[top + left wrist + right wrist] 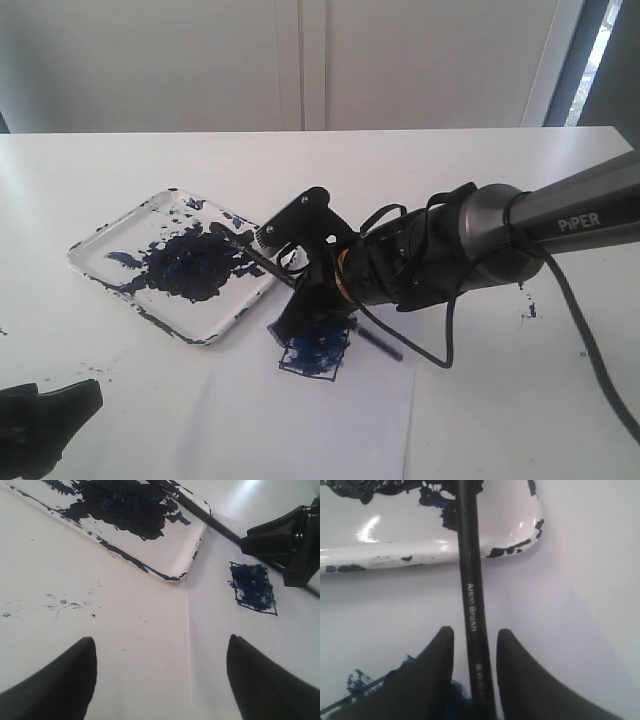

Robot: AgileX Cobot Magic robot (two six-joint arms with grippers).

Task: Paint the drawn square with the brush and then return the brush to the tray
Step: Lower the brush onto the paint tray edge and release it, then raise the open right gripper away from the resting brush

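The drawn square [318, 350] [252, 586] on the white paper is filled with dark blue paint. The brush [262, 262] [470, 580] lies slanted, its tip end over the tray [230, 292] [395, 535] rim and its tail on the paper. My right gripper [305, 300] [474, 632] hangs over the square. Its fingers straddle the brush handle with a small gap on each side, so it is open. My left gripper [40, 415] [160, 680] stands open and empty near the table's front left corner.
The paper sheet [330, 420] [225, 655] reaches the front edge, right of the tray. Small blue specks [528, 310] dot the table at the right. The right arm and its cable stretch across the right half. A wall runs behind the table.
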